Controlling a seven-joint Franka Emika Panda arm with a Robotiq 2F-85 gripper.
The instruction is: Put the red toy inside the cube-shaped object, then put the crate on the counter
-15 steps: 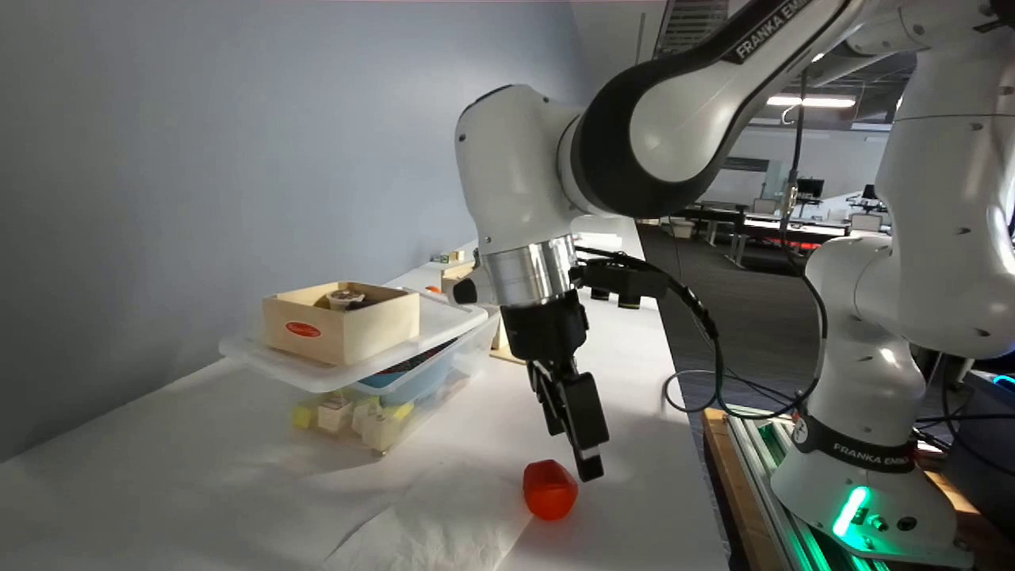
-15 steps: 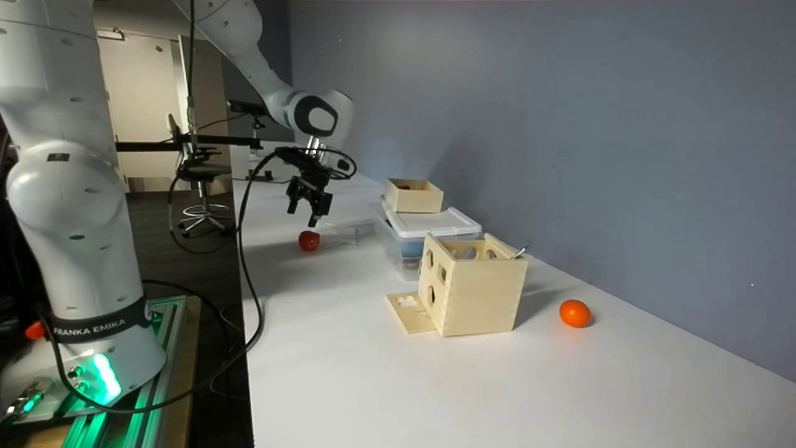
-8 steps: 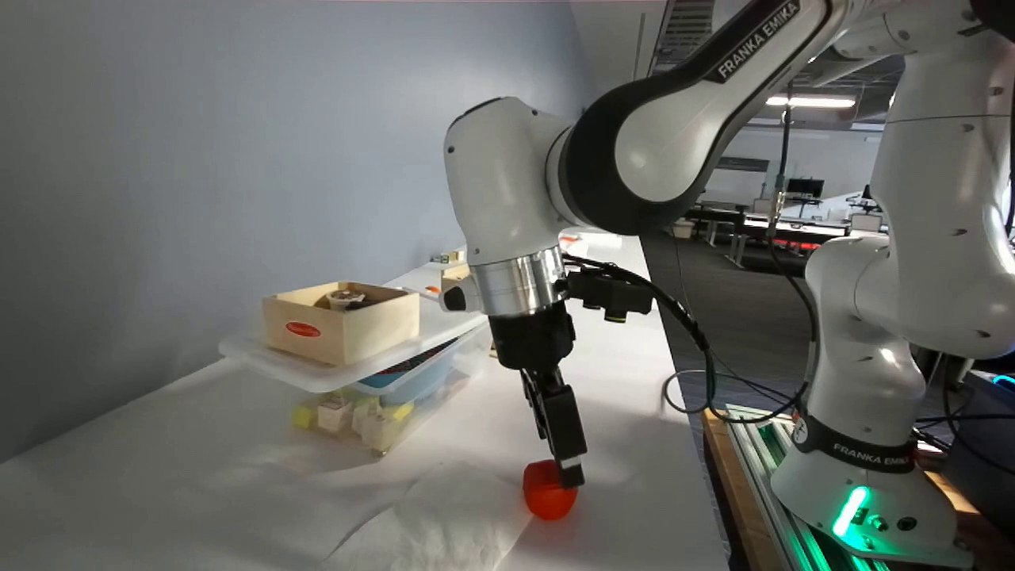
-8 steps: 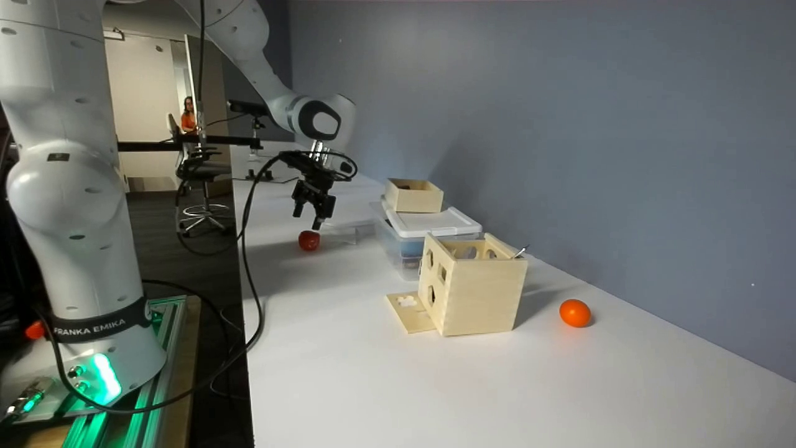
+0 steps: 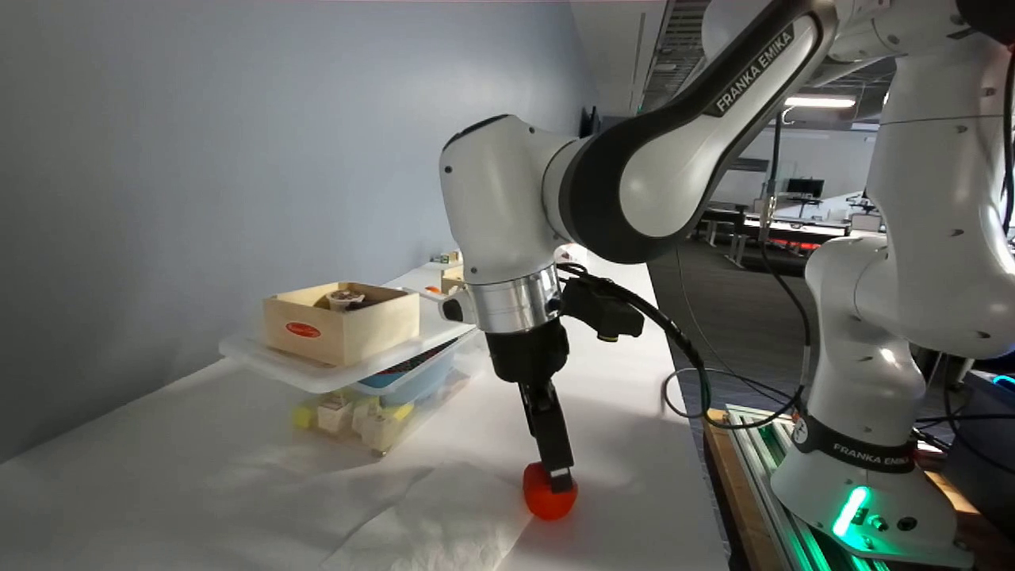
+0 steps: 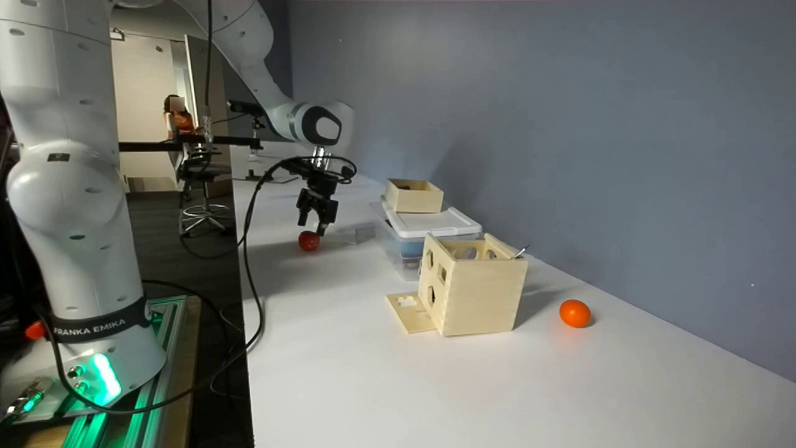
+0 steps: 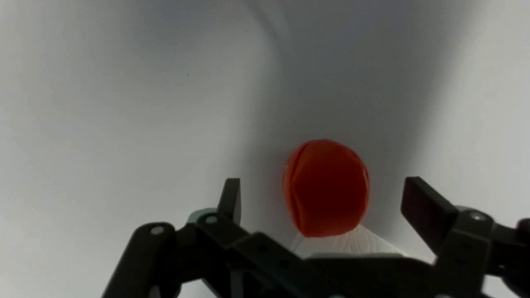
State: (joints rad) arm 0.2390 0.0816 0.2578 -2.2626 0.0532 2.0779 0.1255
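In an exterior view, left: one black two-fingered gripper (image 6: 312, 228), lower than before, over one rounded red toy (image 6: 309, 242), probably nearing pickup; right: one pale wooden cube (image 6: 476, 292), one orange ball (image 6: 574, 313). In an exterior view, left: one light-wood crate (image 5: 357, 333) atop one clear plastic bin (image 5: 420, 400). In wrist view, lower half: fingers (image 7: 428, 211) apart, toy between, ungripped.

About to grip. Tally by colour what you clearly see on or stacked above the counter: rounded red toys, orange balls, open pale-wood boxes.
Red: 1 (small rounded red toy)
Orange: 1 (round orange ball)
Pale wood: 2 (low rectangular wooden crate, open wooden cube with cut-out holes)
Total: 4
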